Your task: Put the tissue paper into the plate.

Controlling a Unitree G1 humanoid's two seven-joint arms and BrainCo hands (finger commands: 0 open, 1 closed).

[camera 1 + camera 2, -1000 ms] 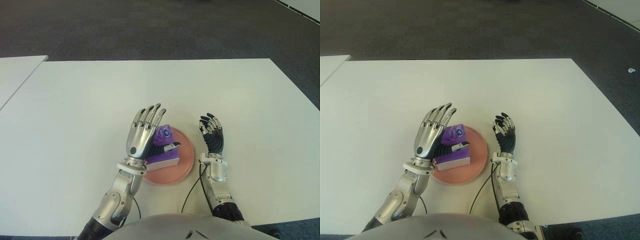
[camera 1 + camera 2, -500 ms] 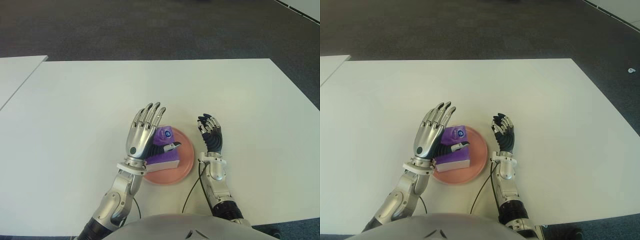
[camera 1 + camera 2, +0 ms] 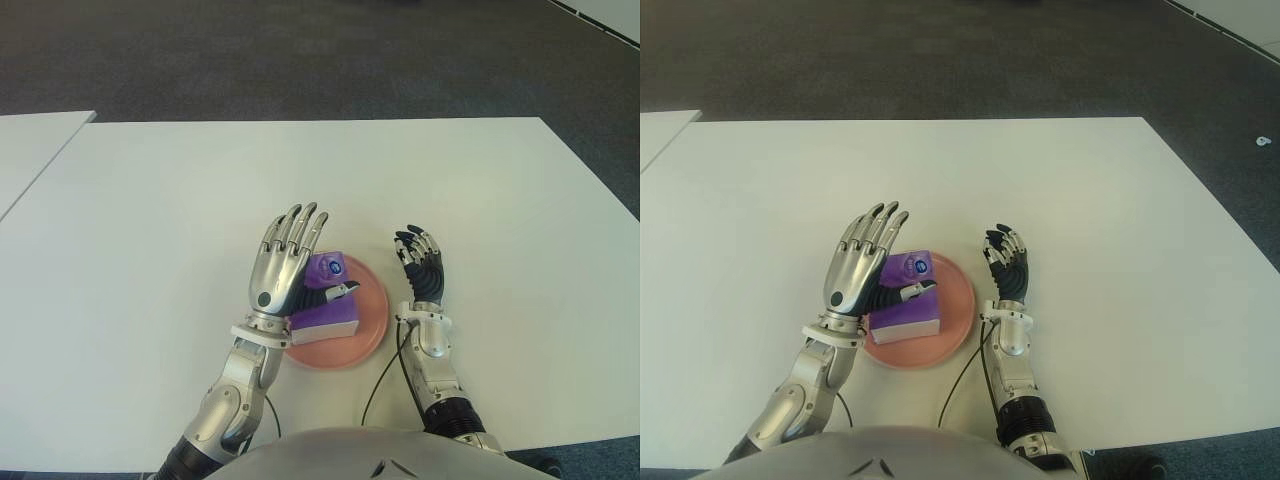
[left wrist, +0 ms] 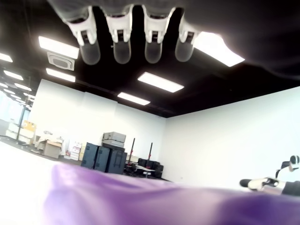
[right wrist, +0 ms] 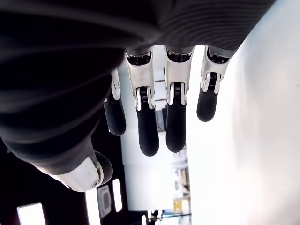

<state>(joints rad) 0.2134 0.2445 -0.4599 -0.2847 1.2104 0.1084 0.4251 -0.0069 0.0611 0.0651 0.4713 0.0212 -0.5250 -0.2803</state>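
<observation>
A purple tissue pack (image 3: 329,305) with a white side lies in the pink plate (image 3: 368,322) near the table's front edge. My left hand (image 3: 283,266) hovers at the plate's left side with fingers spread and straight; only its thumb reaches over the pack. In the left wrist view the purple tissue pack (image 4: 140,199) fills the foreground under the extended fingers (image 4: 121,43). My right hand (image 3: 421,268) shows just right of the plate, fingers relaxed and holding nothing.
The white table (image 3: 180,190) stretches wide beyond the plate. A second white table (image 3: 30,140) stands at the far left across a gap. Dark carpet lies behind the far edge.
My left hand has barely moved, its thumb still over the pack, which stays in the plate. The right hand has barely shifted.
</observation>
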